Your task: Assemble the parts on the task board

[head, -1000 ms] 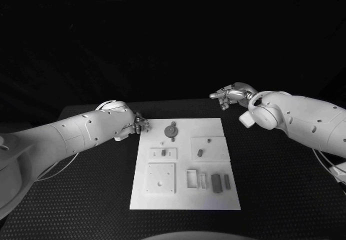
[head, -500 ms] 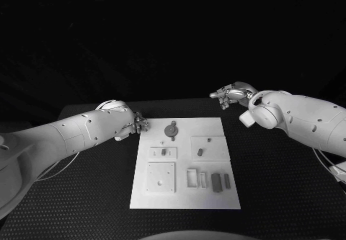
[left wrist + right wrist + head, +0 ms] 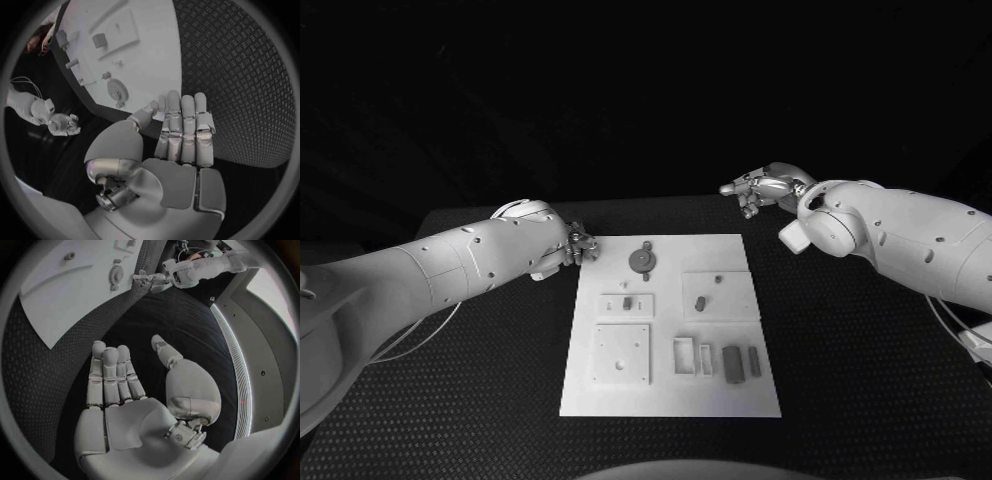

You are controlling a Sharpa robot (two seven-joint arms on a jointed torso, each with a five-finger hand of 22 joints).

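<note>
The white task board (image 3: 668, 395) lies in the middle of the black table. On it are a round disc part (image 3: 642, 260) at the far end, small parts (image 3: 627, 303) in the middle, and two dark bars (image 3: 734, 362) near the front right. My left hand (image 3: 577, 246) rests at the board's far left corner, holding nothing. The left wrist view shows its fingers (image 3: 181, 130) straight, with the disc part (image 3: 115, 91) to the left of them. My right hand (image 3: 764, 190) is raised beyond the board's far right corner. Its fingers (image 3: 112, 375) are stretched out, with nothing in them.
A raised square plate (image 3: 622, 355) sits on the board's near left, and a small frame (image 3: 685, 355) stands beside the bars. Black textured table (image 3: 473, 400) surrounds the board on all sides. My two forearms flank the board's far half.
</note>
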